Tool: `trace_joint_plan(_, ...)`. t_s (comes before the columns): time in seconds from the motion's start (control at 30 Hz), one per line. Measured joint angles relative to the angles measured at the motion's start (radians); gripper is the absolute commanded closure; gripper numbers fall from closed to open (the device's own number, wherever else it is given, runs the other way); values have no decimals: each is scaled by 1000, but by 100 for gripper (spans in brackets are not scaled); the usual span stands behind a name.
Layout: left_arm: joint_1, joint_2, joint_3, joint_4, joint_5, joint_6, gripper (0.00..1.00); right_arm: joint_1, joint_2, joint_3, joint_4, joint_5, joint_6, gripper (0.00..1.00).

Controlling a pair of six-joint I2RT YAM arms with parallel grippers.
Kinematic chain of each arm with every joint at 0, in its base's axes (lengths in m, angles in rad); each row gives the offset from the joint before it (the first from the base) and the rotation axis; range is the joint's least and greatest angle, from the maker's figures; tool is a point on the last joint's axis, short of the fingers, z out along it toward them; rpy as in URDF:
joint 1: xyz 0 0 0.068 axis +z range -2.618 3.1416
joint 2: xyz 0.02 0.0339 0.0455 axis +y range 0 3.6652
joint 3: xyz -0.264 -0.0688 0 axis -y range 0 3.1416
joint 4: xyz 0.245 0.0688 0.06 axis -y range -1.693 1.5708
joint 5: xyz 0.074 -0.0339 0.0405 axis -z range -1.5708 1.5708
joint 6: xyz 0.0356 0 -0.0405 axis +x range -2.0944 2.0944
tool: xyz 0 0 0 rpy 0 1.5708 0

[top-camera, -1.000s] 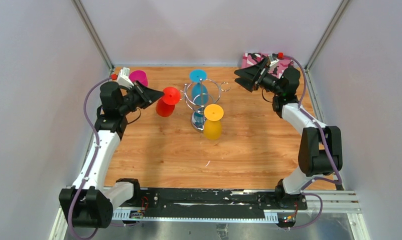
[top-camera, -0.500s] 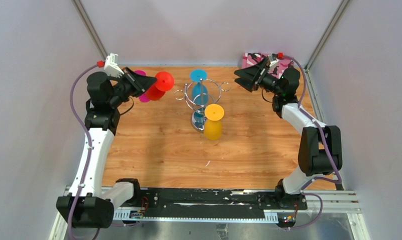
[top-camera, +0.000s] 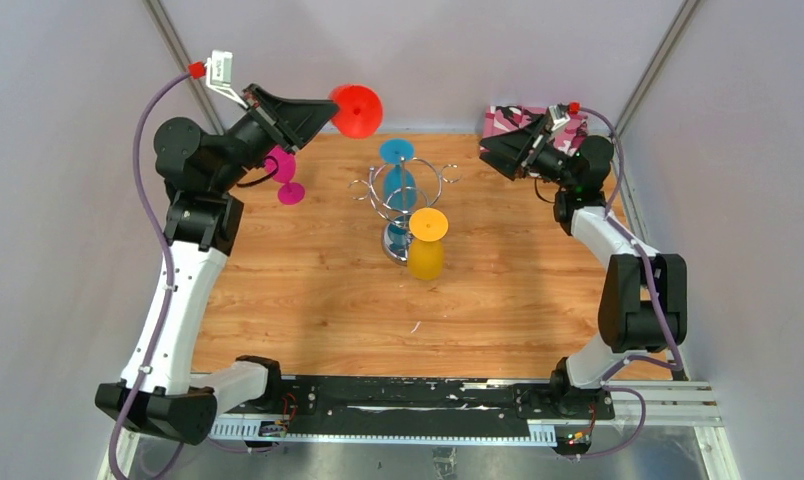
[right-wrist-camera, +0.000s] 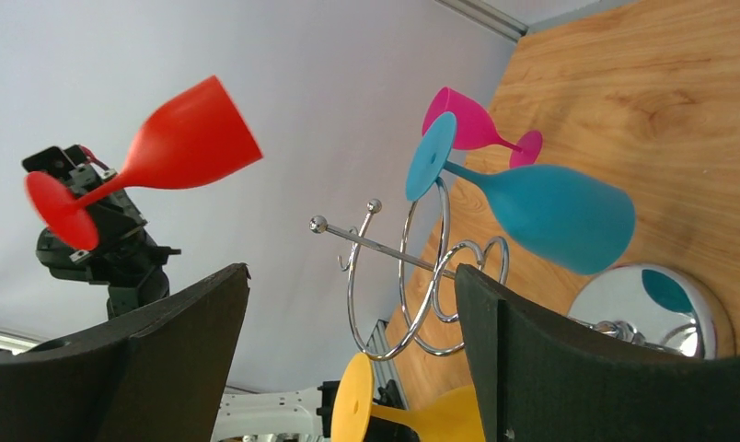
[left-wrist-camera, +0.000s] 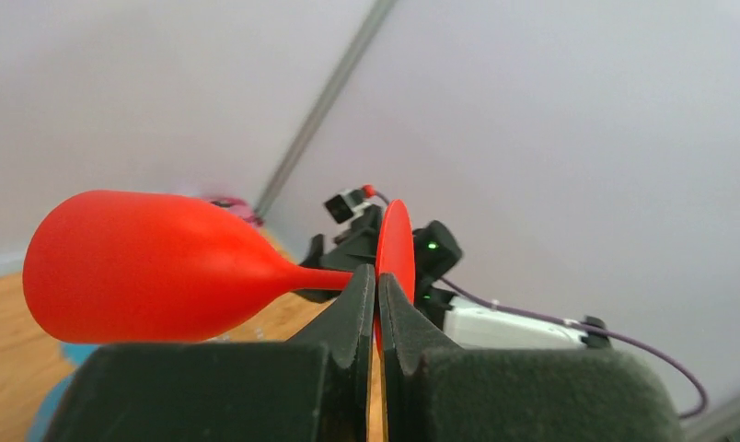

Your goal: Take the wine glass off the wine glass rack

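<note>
We see soft, even white light over the bench (top-camera: 318, 300), with only faint shadows beneath the glasses. The wine glass rack (right-wrist-camera: 615, 304) gleams with bright reflections. Close to their lenses, the left end effector (left-wrist-camera: 376, 285) and right end effector (right-wrist-camera: 350, 270) look dark and blurred. The red wine glass (right-wrist-camera: 178, 138) is slightly smeared at its foot.
</note>
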Motion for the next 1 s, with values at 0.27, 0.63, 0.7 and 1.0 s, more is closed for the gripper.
trace_joint_plan(0.27, -177, 151, 140, 137, 127, -24, 100, -103, -5, 42, 89, -55, 15, 12)
trace_joint_plan(0.63, -285, 468, 211, 1012, 320, -547, 100, -153, 133, 213, 546, -105, 337, 13)
trace_joint_plan(0.7, -285, 549, 263, 1160, 328, -666, 100, -154, 149, 214, 575, -106, 377, 12)
trace_joint_plan(1.0, -267, 681, 300, 1384, 348, -849, 100, -156, 45, 213, 629, -105, 413, 10)
